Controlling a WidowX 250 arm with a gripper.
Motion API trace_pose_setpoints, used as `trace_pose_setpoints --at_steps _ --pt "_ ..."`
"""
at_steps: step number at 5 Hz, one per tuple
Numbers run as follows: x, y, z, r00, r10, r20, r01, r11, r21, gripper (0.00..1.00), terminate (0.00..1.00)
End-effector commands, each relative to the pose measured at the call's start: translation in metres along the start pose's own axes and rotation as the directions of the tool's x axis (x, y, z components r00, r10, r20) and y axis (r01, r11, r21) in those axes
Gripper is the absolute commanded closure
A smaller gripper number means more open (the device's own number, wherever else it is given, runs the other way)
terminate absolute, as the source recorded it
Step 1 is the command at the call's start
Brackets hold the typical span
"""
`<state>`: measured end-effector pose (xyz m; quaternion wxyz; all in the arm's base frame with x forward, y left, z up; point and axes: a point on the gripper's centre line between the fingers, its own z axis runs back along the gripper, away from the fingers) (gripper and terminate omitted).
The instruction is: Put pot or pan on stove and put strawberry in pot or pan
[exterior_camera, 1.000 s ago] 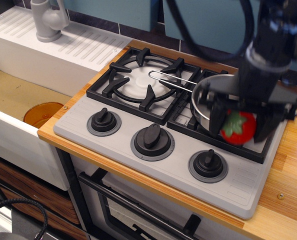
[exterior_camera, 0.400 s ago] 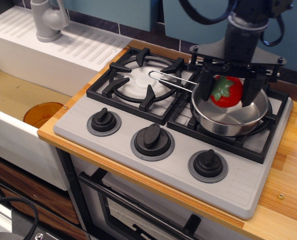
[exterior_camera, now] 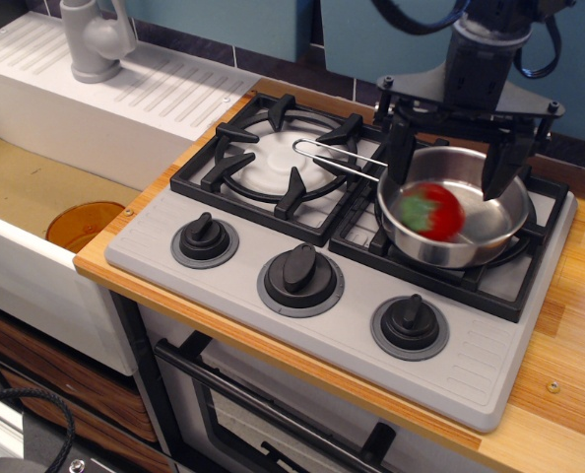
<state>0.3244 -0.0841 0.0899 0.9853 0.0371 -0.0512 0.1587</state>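
The tool (exterior_camera: 448, 156) hangs with its fingers spread wide, gripping nothing. Just below it, the strawberry (exterior_camera: 430, 210), blurred, sits inside the pan (exterior_camera: 489, 232), apart from both fingers. The pan rests on the stove's (exterior_camera: 332, 330) right grate.

A toy kitchen: a grey two-burner stove (exterior_camera: 302, 251) with three black knobs sits in a wooden bench (exterior_camera: 568, 335). Left of the stove are a white sink (exterior_camera: 36, 187) and grey faucet (exterior_camera: 94, 39); below it, an oven door (exterior_camera: 273, 414).
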Motion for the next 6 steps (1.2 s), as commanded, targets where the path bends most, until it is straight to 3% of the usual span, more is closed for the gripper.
trace_pose_setpoints --at_steps 1,3,5,6 --pt "0.011 -0.005 0.033 0.999 0.003 0.033 -0.002 0.999 -0.033 0.0 0.0" --pt "0.014 -0.004 0.053 1.0 0.008 -0.015 -0.008 1.0 -0.026 0.0 0.0" --pt "0.015 -0.006 0.051 1.0 -0.005 -0.009 0.005 0.999 -0.034 0.0 0.0" --pt "0.019 -0.004 0.05 1.0 -0.017 -0.013 0.016 0.999 -0.048 0.0 1.0"
